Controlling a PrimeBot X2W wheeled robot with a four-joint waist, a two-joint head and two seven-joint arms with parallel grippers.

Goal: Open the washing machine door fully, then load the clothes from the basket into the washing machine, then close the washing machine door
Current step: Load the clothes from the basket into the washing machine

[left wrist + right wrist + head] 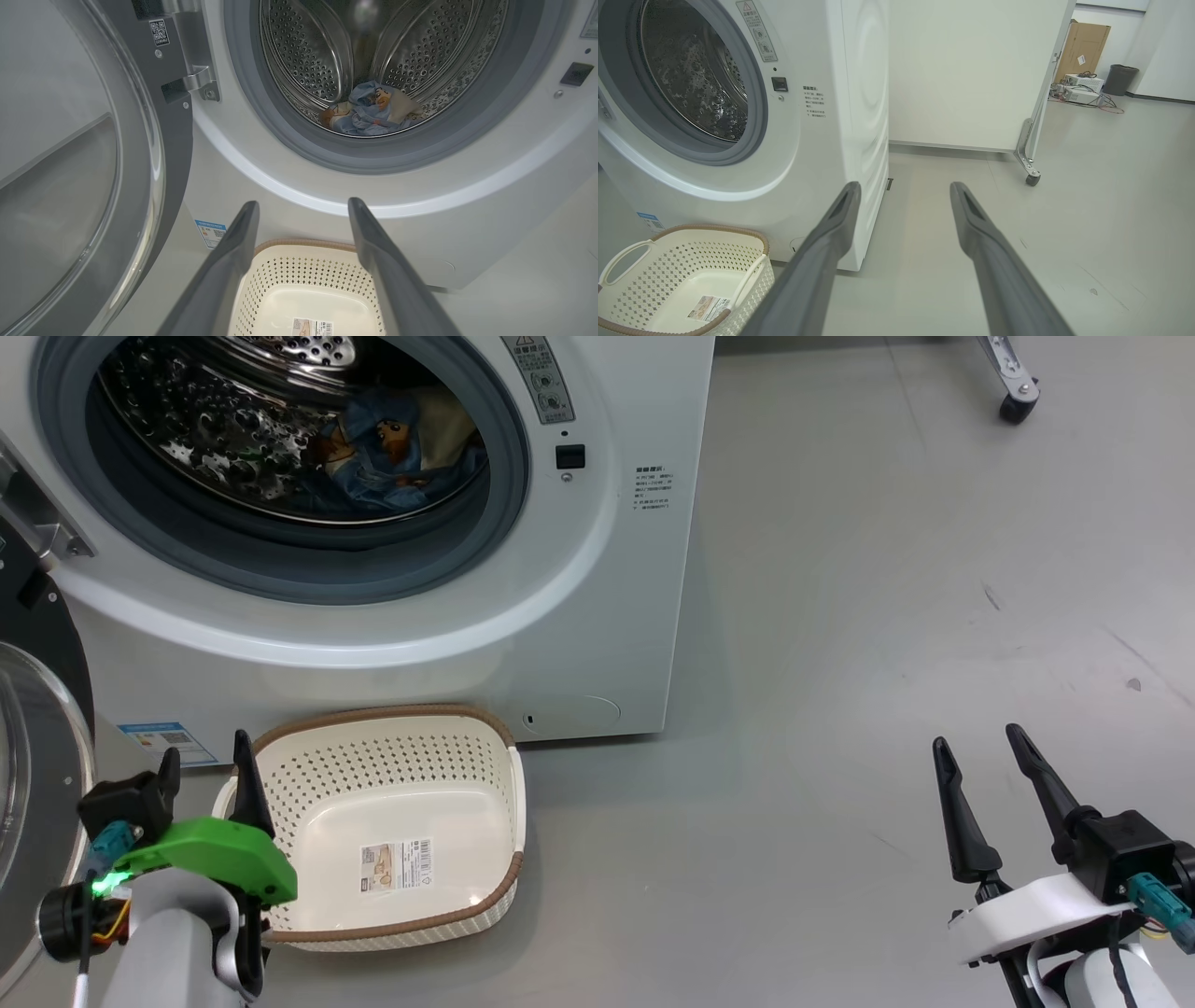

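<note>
Held left tool (207, 751) spread and empty just beside the basket (373, 765); held right tool (977, 739) spread above the floor (840, 616). Found the clothes (392, 448) inside the washing machine (597, 616), with the washing machine door (51, 635) open.

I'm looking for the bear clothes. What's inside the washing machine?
The blue bear-print clothes lie bunched at the bottom of the steel drum. Whatever is under that pile is covered.

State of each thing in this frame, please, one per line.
washing machine door: swung open
washing machine: open, loaded
clothes: heaped inside the drum
basket: empty, on the floor
left gripper: open, holding nothing
right gripper: open, holding nothing
</note>
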